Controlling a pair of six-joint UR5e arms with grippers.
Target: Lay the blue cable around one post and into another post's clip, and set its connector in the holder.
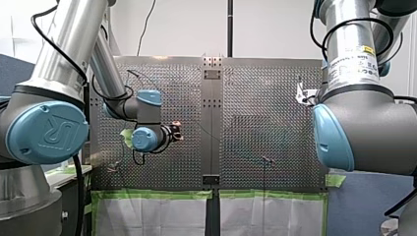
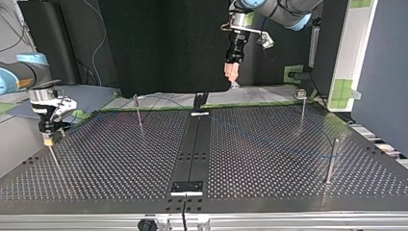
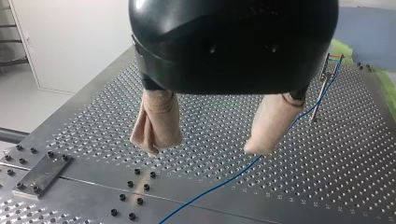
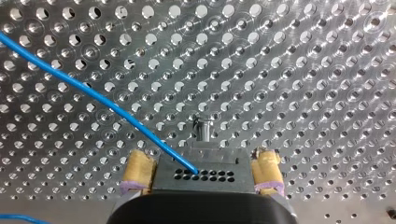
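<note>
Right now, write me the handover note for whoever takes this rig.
Left gripper: jaws open, empty, raised above the table.
Right gripper: jaws shut on the connector, a post just ahead of it.
Blue cable: runs from the connector across the table, under the left gripper, up to the top of a far post.
Done: connector in grasp.
Left: lay the cable around one post, into another's clip, seat the connector; I cannot make out the holder.

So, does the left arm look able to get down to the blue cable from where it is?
Probably yes: my left gripper hangs open over the perforated table, and the blue cable lies bare on it, passing right below the gripper, with nothing in between.
</note>
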